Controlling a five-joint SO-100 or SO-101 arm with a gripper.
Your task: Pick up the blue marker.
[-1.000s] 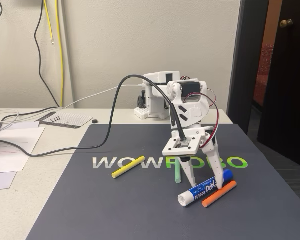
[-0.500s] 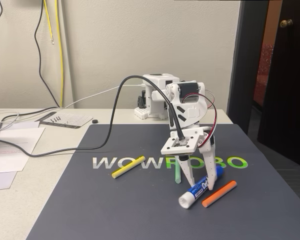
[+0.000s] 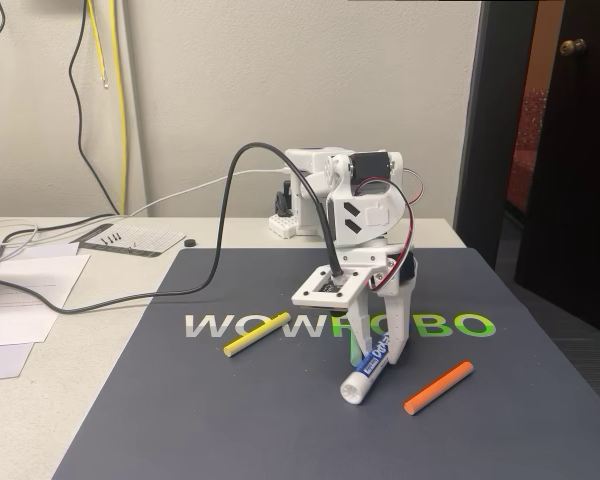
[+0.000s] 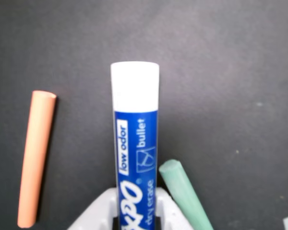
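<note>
The blue marker (image 3: pixel 368 367), a thick white barrel with a blue Expo label, is held in my gripper (image 3: pixel 378 358), which is shut on it. Its white end points toward the dark mat (image 3: pixel 180 420); I cannot tell whether it touches. In the wrist view the blue marker (image 4: pixel 134 139) runs up the middle from between the white fingers (image 4: pixel 98 215) of my gripper (image 4: pixel 134 218), over the mat.
An orange stick (image 3: pixel 438 387) lies right of the marker and a yellow stick (image 3: pixel 256 335) to the left. The wrist view has the orange stick (image 4: pixel 36 158) at left and a light-green stick (image 4: pixel 185 196) at lower right. Papers (image 3: pixel 20 290) and cables (image 3: pixel 130 290) lie at left.
The gripper has closed on the marker and swung left with it, away from the orange stick. The marker is turned, white end to the front; I cannot tell whether it touches the mat.
</note>
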